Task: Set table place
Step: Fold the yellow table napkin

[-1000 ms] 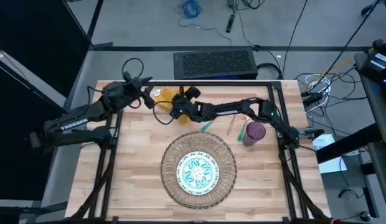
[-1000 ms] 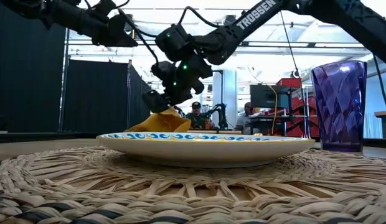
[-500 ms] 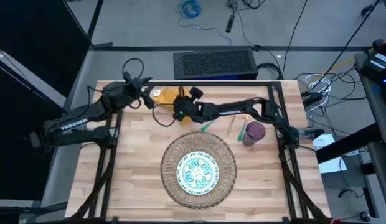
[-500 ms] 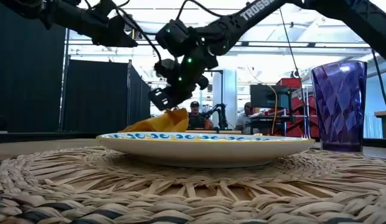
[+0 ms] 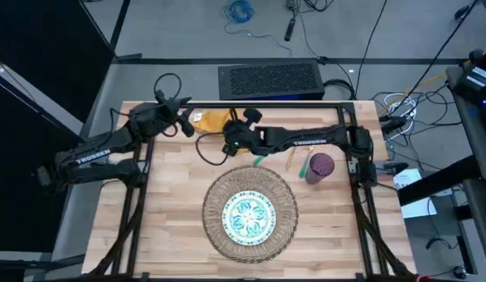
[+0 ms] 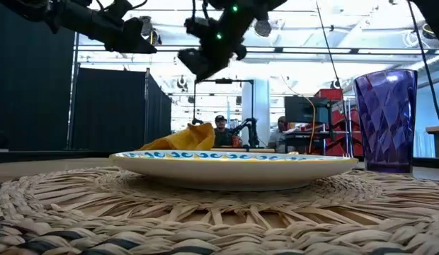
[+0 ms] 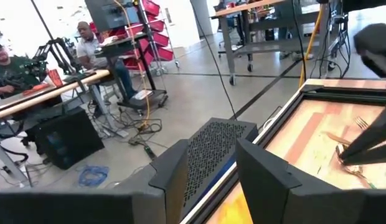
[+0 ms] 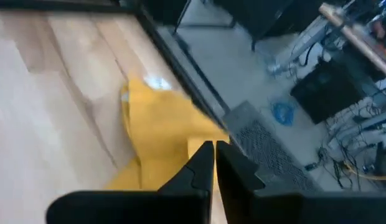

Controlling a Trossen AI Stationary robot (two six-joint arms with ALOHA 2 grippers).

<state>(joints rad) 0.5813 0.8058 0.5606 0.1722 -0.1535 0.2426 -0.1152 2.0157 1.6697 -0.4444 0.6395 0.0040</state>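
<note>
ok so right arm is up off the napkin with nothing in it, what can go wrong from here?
1. The right tool is shut and empty above the crumpled yellow napkin; a retry could pinch one fold and drag it rather than lift it.
2. The napkin lies by the table's far edge, so a push might send it off.
3. The left tool waits right beside the napkin; the arms could clash on a second approach.

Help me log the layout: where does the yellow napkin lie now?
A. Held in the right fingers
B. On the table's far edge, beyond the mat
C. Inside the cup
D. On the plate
B: the high view shows the napkin on the table near its far edge, beyond the mat; the right gripper is raised beside it, fingers shut on nothing.
</note>
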